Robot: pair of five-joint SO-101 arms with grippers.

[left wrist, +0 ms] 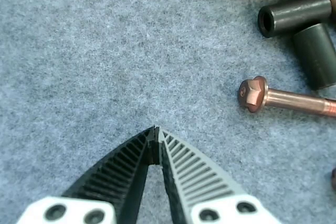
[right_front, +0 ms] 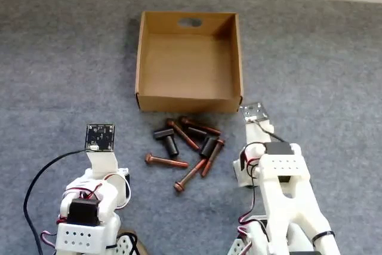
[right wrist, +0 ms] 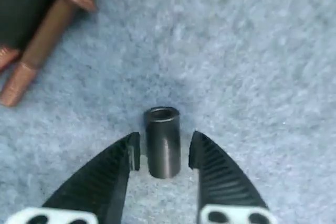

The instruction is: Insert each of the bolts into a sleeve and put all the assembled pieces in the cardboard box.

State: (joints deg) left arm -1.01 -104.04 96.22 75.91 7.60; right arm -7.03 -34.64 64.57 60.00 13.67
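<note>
In the right wrist view my right gripper [right wrist: 164, 148] is open, with a short black sleeve [right wrist: 163, 127] lying on the carpet between its fingertips and a small gap on each side. A copper bolt [right wrist: 52, 22] lies beyond it. My left gripper [left wrist: 155, 132] is shut on nothing and points down at bare carpet. A copper bolt [left wrist: 278, 98] and two black sleeves [left wrist: 294, 15] lie off to its side. From above, the pile of bolts and sleeves [right_front: 188, 144] sits between the two arms, just in front of the cardboard box [right_front: 188, 106].
The cardboard box has nothing inside and a hand hole in its far wall. The left arm [right_front: 95, 195] and right arm [right_front: 280, 177] stand at the near edge. Grey carpet [right_front: 65, 76] covers the table on all sides.
</note>
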